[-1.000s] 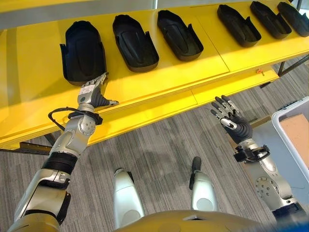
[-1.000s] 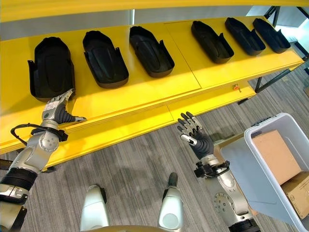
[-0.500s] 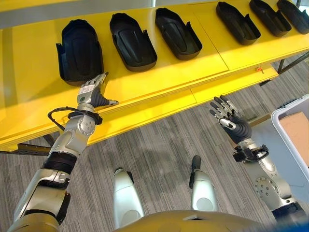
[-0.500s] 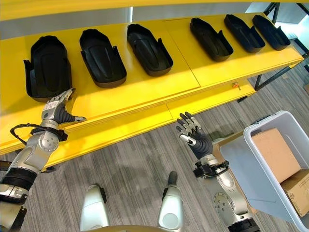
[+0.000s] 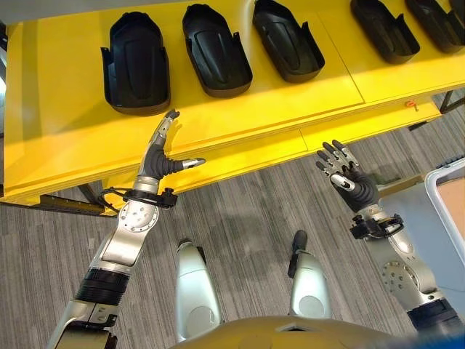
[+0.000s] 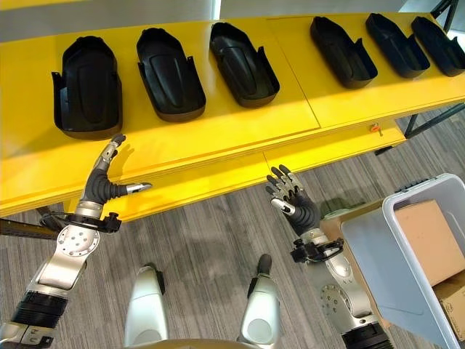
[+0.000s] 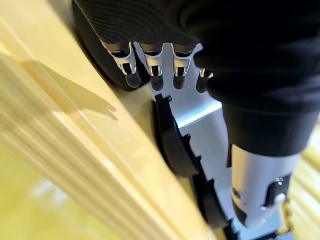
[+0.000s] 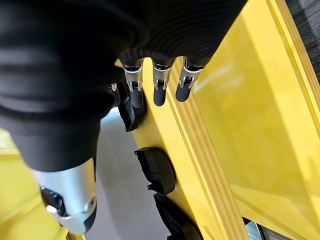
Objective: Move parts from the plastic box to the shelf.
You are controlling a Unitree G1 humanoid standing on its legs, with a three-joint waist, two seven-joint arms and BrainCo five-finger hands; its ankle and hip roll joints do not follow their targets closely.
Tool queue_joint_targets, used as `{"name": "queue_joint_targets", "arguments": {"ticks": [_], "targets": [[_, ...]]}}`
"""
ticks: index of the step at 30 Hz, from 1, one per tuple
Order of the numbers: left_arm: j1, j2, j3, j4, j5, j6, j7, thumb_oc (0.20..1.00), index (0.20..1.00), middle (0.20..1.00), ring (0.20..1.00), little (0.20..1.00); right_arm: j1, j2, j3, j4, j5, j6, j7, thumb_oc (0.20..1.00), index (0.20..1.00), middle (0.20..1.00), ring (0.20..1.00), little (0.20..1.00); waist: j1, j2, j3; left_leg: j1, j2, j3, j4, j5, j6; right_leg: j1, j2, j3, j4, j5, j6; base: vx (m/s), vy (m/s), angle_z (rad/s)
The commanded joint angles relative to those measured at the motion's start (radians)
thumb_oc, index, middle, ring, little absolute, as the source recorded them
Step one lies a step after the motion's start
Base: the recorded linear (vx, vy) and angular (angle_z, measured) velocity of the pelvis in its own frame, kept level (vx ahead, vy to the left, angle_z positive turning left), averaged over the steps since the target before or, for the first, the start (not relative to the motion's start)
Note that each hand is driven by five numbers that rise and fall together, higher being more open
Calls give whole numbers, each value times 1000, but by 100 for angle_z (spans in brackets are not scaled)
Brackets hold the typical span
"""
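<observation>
In the left eye view, the left robot hand (image 5: 161,155) is hovering just off the front edge of the yellow shelf (image 5: 218,116), fingers straight and thumb spread, holding nothing. A second ago it was resting against that edge below the leftmost black part (image 5: 136,62); now it is drawing back toward the floor side — a placement looks finished. The right robot hand (image 5: 347,178) is staying raised over the grey floor, fingers splayed and empty.

In the right eye view, six black parts are lying in a row on the shelf, and the plastic box (image 6: 396,258) is sitting low at the right holding a brown carton (image 6: 434,241).

The left wrist view is showing straight fingers (image 7: 152,62) clear of the parts.

The right wrist view is showing open fingers (image 8: 159,80) too — the next move is probably a turn to the box.
</observation>
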Motion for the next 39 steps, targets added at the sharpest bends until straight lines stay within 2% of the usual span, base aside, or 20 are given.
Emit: {"name": "queue_joint_targets", "arguments": {"ticks": [1,2,6,12,13,14,15,16,17,18,24,25,26,27,28,29,30,32,37,39], "targets": [[-89,4,-12,-30,-176,-100,-27,1000,1000,1000,1000,1000,0,0,-50,-71,27,-73,-2,1000,1000,1000,1000,1000,-10,15,-15,52,-49,41,-117,86,62,1,-2,15,199,-147,-54,0,0,0],[-93,-12,-11,-56,-241,-119,-28,1000,1000,1000,1000,1000,-4,0,-43,-77,25,-81,-8,1000,1000,1000,1000,1000,-8,14,-12,58,-49,41,-119,88,61,8,-3,13,196,-146,-54,0,0,0],[-119,-34,-6,-103,-341,-149,-24,1000,1000,1000,1000,1000,-6,-2,-35,-85,19,-94,-18,1000,1000,1000,1000,1000,-6,11,-7,74,-49,39,-129,92,59,25,-5,10,190,-145,-52,-1,-6,2],[-167,-30,-1,-111,-358,-156,-8,1000,1000,1000,1000,1000,-11,3,-30,-83,10,-97,-23,1000,1000,1000,1000,1000,-10,12,-7,87,-47,40,-134,92,57,35,-5,10,188,-146,-50,-11,3,0],[-195,-30,6,-105,-380,-161,4,1000,1000,1000,1000,1000,-15,4,-26,-83,10,-94,-24,1000,1000,1000,1000,1000,-13,12,-8,79,-51,46,-144,120,66,27,-8,5,174,-120,-58,-67,17,0],[-212,-26,9,-95,-380,-161,14,1000,1000,1000,1000,1000,-17,5,-23,-81,10,-92,-24,1000,1000,1000,1000,1000,-15,12,-11,80,-51,47,-145,121,65,28,-8,5,174,-120,-58,-60,23,0],[-266,0,13,-49,-357,-160,38,1000,1000,1000,1000,1000,-26,4,-19,-72,7,-88,-24,1000,1000,1000,1000,1000,-20,13,-15,83,-49,48,-144,121,63,28,-8,7,172,-118,-57,86,-4,1],[-287,9,15,-37,-356,-161,50,1000,1000,1000,1000,1000,-28,3,-13,-68,7,-86,-27,1000,1000,1000,1000,1000,-20,16,-18,93,-44,43,-136,95,54,36,-3,13,183,-141,-49,0,0,0],[-291,10,14,-36,-356,-162,50,1000,1000,1000,1000,1000,-30,4,-15,-69,7,-86,-27,1000,1000,1000,1000,1000,-21,14,-16,82,-48,48,-143,122,63,27,-7,7,172,-117,-57,0,0,0],[-329,39,36,-8,-358,-167,68,1000,1000,1000,1000,1000,-32,1,-17,-66,7,-83,-22,1000,1000,1000,1000,1000,-25,15,-22,83,-45,50,-144,121,61,27,-8,8,171,-118,-56,-56,21,3],[-454,89,35,124,-444,-170,95,1000,1000,1000,1000,1000,-29,-9,-2,-46,15,-61,-9,1000,1000,1000,1000,1000,-39,21,-43,82,-42,55,-147,123,57,23,-6,13,164,-114,-52,25,7,-1],[-475,94,27,154,-468,-169,98,1000,1000,1000,1000,1000,-31,-10,6,-41,18,-61,-11,1000,1000,1000,1000,1000,-39,25,-48,91,-38,51,-138,96,48,29,-1,20,175,-136,-44,0,0,0],[-479,95,26,157,-470,-170,97,1000,1000,1000,1000,1000,-33,-9,4,-41,18,-61,-11,1000,1000,1000,1000,1000,-40,23,-47,80,-42,57,-145,122,57,21,-5,16,164,-113,-52,91,4,-3],[-528,132,1,225,-469,-156,103,1000,1000,1000,1000,1000,-33,-15,15,-38,25,-54,-7,1000,1000,1000,1000,1000,-47,28,-55,88,-36,54,-137,96,48,23,0,24,175,-134,-43,-60,20,-3],[-533,134,-1,227,-469,-158,103,1000,1000,1000,1000,1000,-35,-13,14,-39,25,-55,-7,1000,1000,1000,1000,1000,-47,25,-53,76,-41,59,-144,122,57,15,-4,20,164,-111,-51,0,0,0],[-567,149,-20,272,-488,-152,103,1000,1000,1000,1000,1000,-36,-18,19,-38,27,-49,-4,1000,1000,1000,1000,1000,-51,26,-57,75,-40,60,-144,122,57,13,-3,20,164,-110,-51,0,0,0],[-596,172,-40,308,-489,-143,100,1000,1000,1000,1000,1000,-33,-20,23,-35,31,-45,-4,1000,1000,1000,1000,1000,-53,29,-59,86,-34,56,-135,95,47,21,1,25,176,-134,-41,94,0,1],[-642,204,-65,374,-487,-131,92,1000,1000,1000,1000,1000,-33,-25,25,-30,36,-40,5,1000,1000,1000,1000,1000,-57,30,-61,81,-34,59,-131,95,47,15,2,29,177,-133,-39,52,5,-3],[-787,217,-146,594,-657,-96,42,1000,1000,1000,1000,1000,-35,-39,30,-14,50,-35,5,1000,1000,1000,1000,1000,-76,32,-60,69,-32,66,-124,97,50,0,3,40,174,-125,-36,10,7,-4],[-814,220,-160,625,-677,-91,34,1000,1000,1000,1000,1000,-38,-41,30,-12,52,-35,4,1000,1000,1000,1000,1000,-78,33,-59,67,-32,67,-122,97,50,-2,3,42,175,-124,-36,13,9,-9]]}}
